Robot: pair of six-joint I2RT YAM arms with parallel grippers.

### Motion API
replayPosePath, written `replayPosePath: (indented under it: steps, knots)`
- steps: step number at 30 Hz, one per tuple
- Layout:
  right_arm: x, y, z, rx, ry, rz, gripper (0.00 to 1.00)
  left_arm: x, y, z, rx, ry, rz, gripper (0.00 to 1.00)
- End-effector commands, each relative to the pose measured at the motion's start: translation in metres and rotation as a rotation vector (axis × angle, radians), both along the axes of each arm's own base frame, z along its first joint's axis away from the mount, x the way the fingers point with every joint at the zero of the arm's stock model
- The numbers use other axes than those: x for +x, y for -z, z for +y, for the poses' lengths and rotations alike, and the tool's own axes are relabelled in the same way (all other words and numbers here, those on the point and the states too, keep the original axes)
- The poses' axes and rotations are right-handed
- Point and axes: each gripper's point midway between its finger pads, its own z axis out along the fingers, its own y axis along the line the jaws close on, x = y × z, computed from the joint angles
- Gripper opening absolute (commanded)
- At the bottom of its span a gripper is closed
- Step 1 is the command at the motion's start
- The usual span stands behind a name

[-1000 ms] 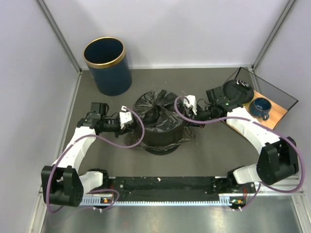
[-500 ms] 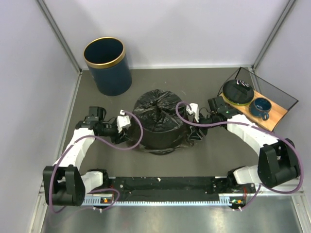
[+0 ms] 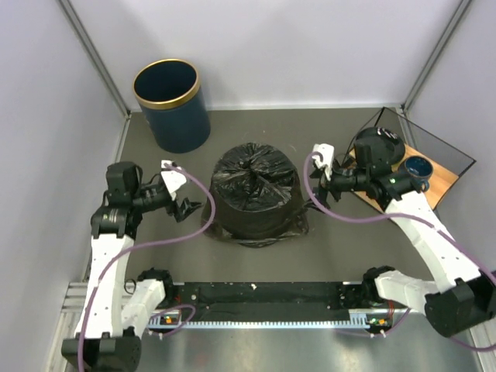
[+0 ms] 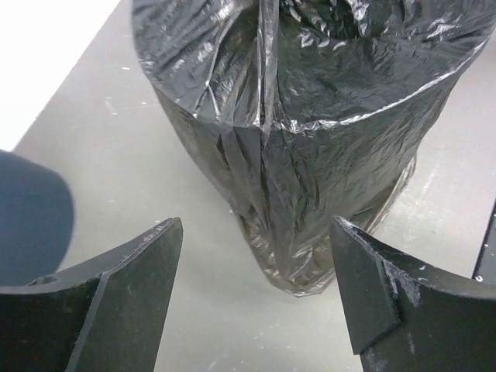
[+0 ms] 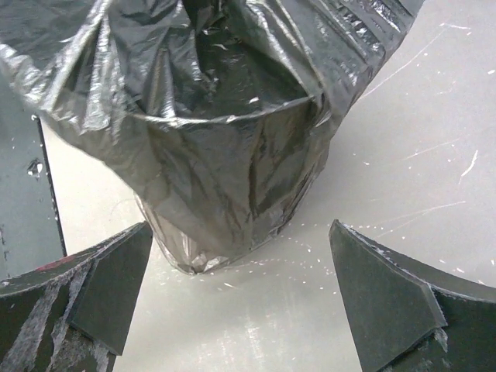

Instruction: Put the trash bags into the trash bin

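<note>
Claws have both let go: the left claw [image 4: 256, 226] and right claw [image 5: 240, 229] backed off the trash bags [image 3: 256, 190] and stand wide open, holding nothing. The bag sits mid-counter [image 3: 333, 248], maybe draped over something. The trash bin [image 3: 172, 105] waits well apart, back left, so the bag must be grabbed again

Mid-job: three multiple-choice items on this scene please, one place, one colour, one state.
1. The navy blue, gold-rimmed cylindrical bin stands: A table centre; B far left corner; C near edge.
2. The small cup on the wooden tray is: A red; B white; C blue.
3. The left gripper and right gripper are: A both open; B both shut; C one shut.
B: top view shows it there. C: top view shows it blue. A: wrist views show spread jaws clear of the glossy black plastic bag.
</note>
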Motion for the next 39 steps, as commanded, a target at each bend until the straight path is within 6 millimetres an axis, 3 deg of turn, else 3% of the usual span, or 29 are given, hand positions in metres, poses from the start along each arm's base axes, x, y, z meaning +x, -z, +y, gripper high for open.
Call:
replayPosePath:
  steps: [1,2,8,13,17,20,22,23,24,26,34,39]
  knots:
    - [0.015,0.002,0.006,-0.038,-0.062,0.034,0.99,0.007,0.024,-0.011,-0.021,0.132,0.098,0.82]
    - [0.02,-0.007,0.01,-0.035,-0.083,0.012,0.99,0.013,0.021,-0.011,-0.021,0.143,0.087,0.83]
    - [0.03,-0.01,0.028,0.009,-0.208,-0.008,0.99,0.034,0.03,-0.021,-0.026,0.261,0.049,0.98]
    - [0.025,-0.003,0.041,0.015,-0.297,-0.027,0.99,0.043,0.03,-0.031,-0.046,0.324,0.033,0.98]
    - [0.019,-0.001,0.057,0.009,-0.37,-0.052,0.97,0.037,0.031,-0.052,-0.05,0.396,0.041,0.95]
    - [0.016,-0.001,0.063,0.012,-0.387,-0.048,0.83,0.037,0.029,-0.057,-0.074,0.404,0.061,0.77]
    - [0.015,0.001,0.061,0.006,-0.374,-0.036,0.57,0.035,0.03,-0.057,-0.074,0.403,0.069,0.6]
    - [0.015,0.004,0.06,0.0,-0.362,-0.017,0.47,0.033,0.035,-0.056,-0.065,0.402,0.074,0.37]
    - [0.017,0.007,0.057,-0.02,-0.341,-0.013,0.24,0.029,0.039,-0.054,-0.055,0.401,0.08,0.23]
    - [0.017,0.017,0.05,-0.039,-0.313,0.008,0.02,0.026,0.048,-0.05,-0.019,0.398,0.068,0.0]
    - [0.017,0.068,0.016,-0.095,-0.242,0.085,0.0,0.027,0.108,-0.025,0.105,0.308,0.155,0.0]
    - [0.02,0.088,0.015,-0.089,-0.2,0.136,0.0,0.032,0.135,-0.018,0.131,0.289,0.197,0.0]
